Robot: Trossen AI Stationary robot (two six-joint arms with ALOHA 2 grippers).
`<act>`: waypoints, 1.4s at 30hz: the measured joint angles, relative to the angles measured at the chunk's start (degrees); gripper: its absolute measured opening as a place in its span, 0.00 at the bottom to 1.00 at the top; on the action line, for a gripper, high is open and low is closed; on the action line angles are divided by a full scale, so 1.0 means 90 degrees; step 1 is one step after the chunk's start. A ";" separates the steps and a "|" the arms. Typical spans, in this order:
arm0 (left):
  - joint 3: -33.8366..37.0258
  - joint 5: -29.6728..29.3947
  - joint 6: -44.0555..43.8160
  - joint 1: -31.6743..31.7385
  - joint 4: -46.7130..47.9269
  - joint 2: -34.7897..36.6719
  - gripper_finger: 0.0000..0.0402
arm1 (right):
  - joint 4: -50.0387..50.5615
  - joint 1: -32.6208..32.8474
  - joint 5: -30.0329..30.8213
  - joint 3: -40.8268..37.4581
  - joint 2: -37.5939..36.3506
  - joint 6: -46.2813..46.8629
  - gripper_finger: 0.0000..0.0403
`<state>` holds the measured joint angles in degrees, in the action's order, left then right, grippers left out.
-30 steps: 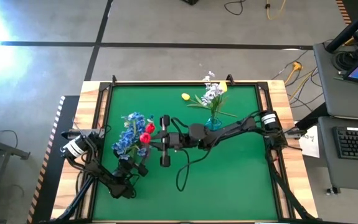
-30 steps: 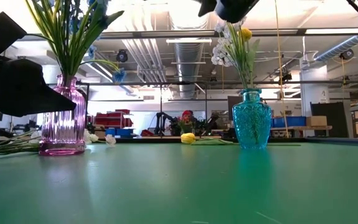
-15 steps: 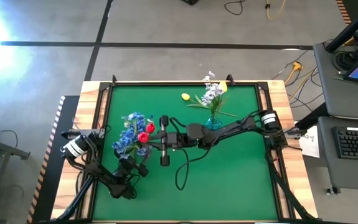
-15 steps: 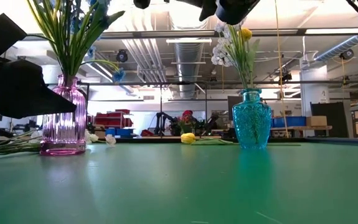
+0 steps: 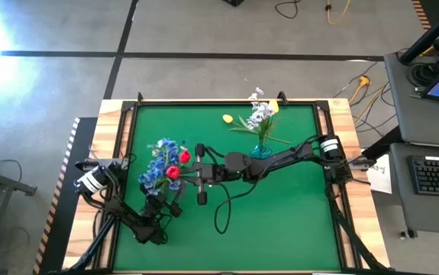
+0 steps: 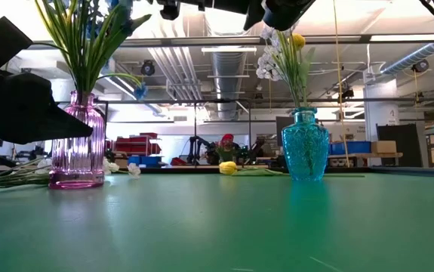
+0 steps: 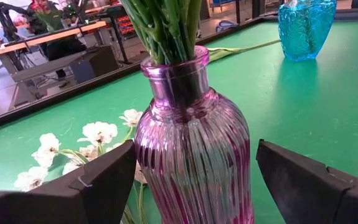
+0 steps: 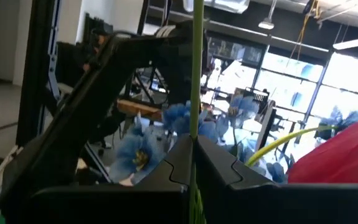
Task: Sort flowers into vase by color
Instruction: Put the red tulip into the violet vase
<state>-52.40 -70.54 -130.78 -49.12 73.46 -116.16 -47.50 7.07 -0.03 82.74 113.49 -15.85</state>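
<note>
Landmark for all positions: the pink ribbed vase (image 6: 75,143), standing on the green table (image 5: 280,221) toward its left side.

Left gripper (image 7: 188,180): low at the vase, on its near-left side as seen from above. Fingers (image 7: 91,186) spread wide, one on each side of the vase body; neither clearly touches the glass. Nothing is held.

Pink vase: upright, neck packed with green stems. Blue flowers (image 5: 156,164) fan out above it, with red tulip buds (image 5: 178,165) on their right edge. Loose white flowers (image 7: 91,134) lie flat on the table just beside the vase base, on the far-left side.

Right gripper (image 8: 193,155): above and just right of the pink vase, its arm reaching across from the right edge of the table. Fingers pressed together, pinching one thin green stem (image 8: 197,68) that runs straight up between them. A red bud (image 8: 343,152) shows close beside the gripper, with blue blossoms just beyond it. Whether the pinched stem belongs to that red bud, I cannot tell.

Blue vase (image 6: 304,143): well to the right of the pink vase and farther back on the table, upright, holding white clusters (image 5: 260,114) and a yellow bud (image 6: 297,40).

One yellow tulip (image 5: 227,118) lies on the table between the two vases, nearer the far edge, left of the blue vase.
</note>
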 joint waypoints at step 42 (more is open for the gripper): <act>-0.0007 0.0007 0.0544 0.0000 -0.0525 0.0000 0.79 | 0.1572 0.0058 0.0675 0.0041 -0.0012 -0.0197 0.02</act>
<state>-52.47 -70.48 -125.89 -49.12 68.74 -116.16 -33.34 7.60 6.04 83.11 113.38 -17.62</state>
